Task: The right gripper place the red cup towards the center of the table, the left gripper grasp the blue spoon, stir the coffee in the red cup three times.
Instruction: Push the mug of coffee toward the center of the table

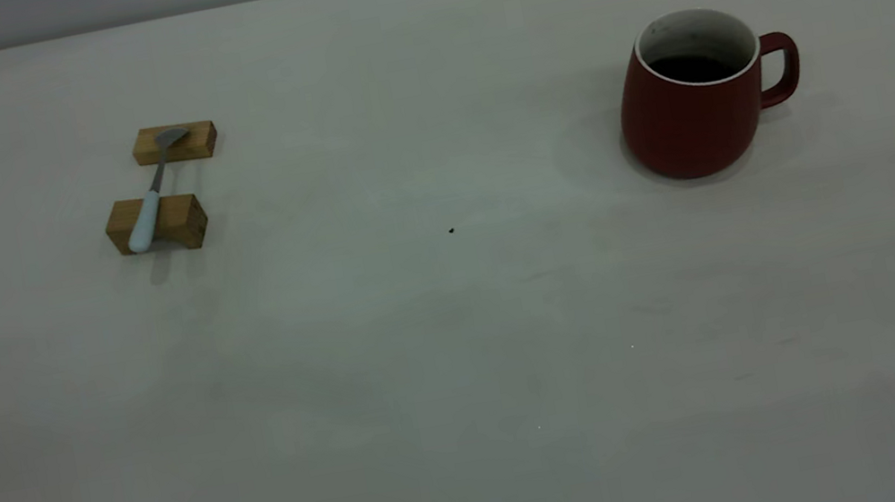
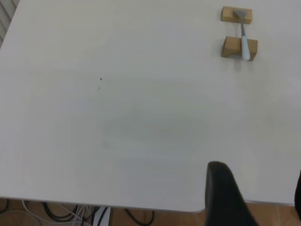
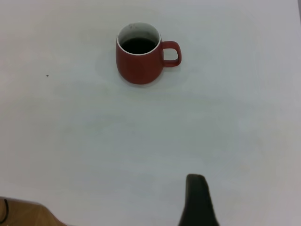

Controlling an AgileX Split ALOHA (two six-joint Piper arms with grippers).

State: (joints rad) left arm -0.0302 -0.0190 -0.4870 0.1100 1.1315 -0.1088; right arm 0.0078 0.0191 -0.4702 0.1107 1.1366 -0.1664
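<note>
The red cup (image 1: 697, 109) stands upright at the table's (image 1: 465, 357) right side, its handle turned to the right and dark coffee (image 1: 690, 69) inside; it also shows as the red cup (image 3: 140, 59) far ahead in the right wrist view. The blue spoon (image 1: 150, 201) lies across two small wooden blocks at the left, and the same blue spoon (image 2: 244, 41) appears far off in the left wrist view. My left gripper (image 2: 258, 170) is open over the table's near edge. One finger of my right gripper (image 3: 249, 181) shows, spread wide, open and empty. Neither gripper appears in the exterior view.
The far wooden block (image 1: 175, 143) carries the spoon's bowl and the near wooden block (image 1: 156, 223) its handle. A tiny dark speck (image 1: 451, 231) marks the middle of the table. Cables (image 2: 70, 214) lie on the floor below the table's edge.
</note>
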